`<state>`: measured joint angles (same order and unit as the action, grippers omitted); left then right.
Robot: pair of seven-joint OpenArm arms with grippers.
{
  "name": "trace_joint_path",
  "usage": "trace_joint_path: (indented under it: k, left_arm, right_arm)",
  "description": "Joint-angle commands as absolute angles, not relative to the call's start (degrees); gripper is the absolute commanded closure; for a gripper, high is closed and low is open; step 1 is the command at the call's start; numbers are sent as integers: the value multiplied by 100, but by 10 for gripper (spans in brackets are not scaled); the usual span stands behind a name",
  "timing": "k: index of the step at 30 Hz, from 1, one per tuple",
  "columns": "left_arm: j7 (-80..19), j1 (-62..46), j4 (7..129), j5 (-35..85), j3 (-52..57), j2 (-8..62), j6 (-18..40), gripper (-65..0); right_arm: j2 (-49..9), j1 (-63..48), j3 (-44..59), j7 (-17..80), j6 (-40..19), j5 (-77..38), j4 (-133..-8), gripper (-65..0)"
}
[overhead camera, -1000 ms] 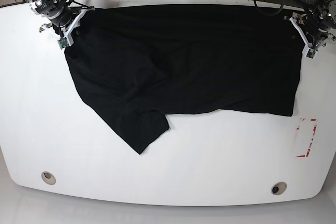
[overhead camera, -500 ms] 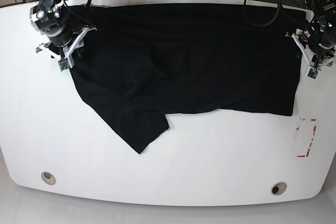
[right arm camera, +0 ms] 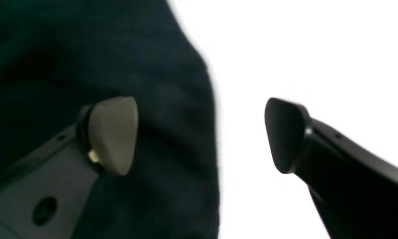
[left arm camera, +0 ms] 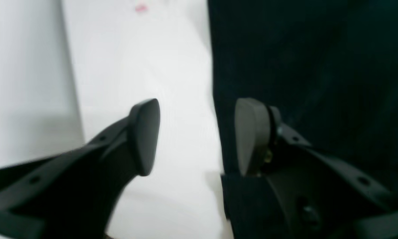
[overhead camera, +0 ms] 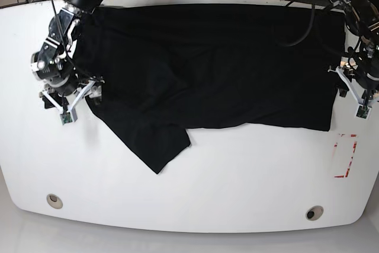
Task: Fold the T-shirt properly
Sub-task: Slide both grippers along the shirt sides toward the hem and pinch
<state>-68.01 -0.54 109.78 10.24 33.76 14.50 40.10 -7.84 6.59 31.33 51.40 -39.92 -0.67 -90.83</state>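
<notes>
The black T-shirt (overhead camera: 225,63) lies spread over the far half of the white table (overhead camera: 237,176), with one flap (overhead camera: 157,143) reaching toward the front left. My right gripper (overhead camera: 70,100) hovers open at the shirt's left edge. In the right wrist view the right gripper (right arm camera: 199,136) straddles the T-shirt (right arm camera: 86,49) edge, one pad over cloth and one over bare table. My left gripper (overhead camera: 354,94) is open at the shirt's right edge. In the left wrist view the left gripper (left arm camera: 197,136) has one finger over the T-shirt (left arm camera: 301,66) and holds nothing.
A red-outlined rectangle (overhead camera: 344,155) is marked on the table at the front right. Two round grommets (overhead camera: 54,200) (overhead camera: 314,213) sit near the front edge. Cables lie beyond the far edge.
Both arms have moved from the shirt's far corners toward the front along its sides. The right gripper has opened wide and let go of the cloth; the left has stayed about half open.
</notes>
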Motion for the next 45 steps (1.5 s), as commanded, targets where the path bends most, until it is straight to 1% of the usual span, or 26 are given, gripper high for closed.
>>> trace_joint_path:
  k: [1, 4, 7, 11, 23, 26, 28, 31, 33, 37, 40, 42, 45]
  left_arm:
    - [-6791, 180, 11029, 1042, 3389, 1525, 4000, -400]
    - [-6782, 391, 10897, 1042, 3389, 1525, 4000, -436]
    - [-6782, 567, 10730, 1033, 3389, 1525, 4000, -436]
    - [-6782, 769, 10440, 1033, 3389, 1569, 4000, -435]
    - [-6738, 1068, 9692, 1033, 3398, 2000, 4000, -433]
    - [-6624, 1156, 9481, 1033, 3398, 2088, 4000, -433]
    - [-6492, 1218, 9323, 1033, 3398, 2088, 4000, -433]
    - [-6334, 1288, 9042, 1033, 3398, 2132, 4000, -433]
    - [-6255, 1297, 8822, 1033, 3398, 2211, 4000, -433]
    - [-6053, 1464, 8321, 1033, 3380, 2237, 4000, -433]
    - [-5938, 1604, 7969, 1033, 3380, 2237, 4000, -433]
    - [-5789, 1701, 7723, 1033, 3371, 2237, 4000, -436]
    - [-5543, 1842, 7354, 1033, 3363, 2246, 4000, -439]
  right_arm:
    - [-857, 1051, 3134, 4919, -4000, -48, -8690, -575]
    - [-857, 1349, 3143, 4541, -4000, 84, -8119, -575]
    - [-857, 1569, 3134, 4277, -4000, 180, -7600, -575]
    - [-857, 1798, 3134, 4189, -4000, 198, -7116, -575]
    - [-673, 1675, 3160, 3978, -4000, 189, -7002, -574]
    - [-629, 1604, 3143, 3969, -4000, 171, -7002, -558]
    - [-620, 1578, 3143, 3969, -4000, 171, -7002, -522]
    - [-611, 1490, 3143, 3925, -4000, 171, -7002, -441]
    - [-611, 1437, 3143, 3864, -4000, 171, -7002, -365]
    - [-602, 1420, 3143, 3793, -4000, 171, -7002, -181]
    - [-602, 1411, 3143, 3785, -4000, 171, -7002, -71]
    - [-602, 1411, 3143, 3785, -4000, 171, -7002, -17]
    - [-602, 1411, 3143, 3785, -4000, 171, -7002, -3]
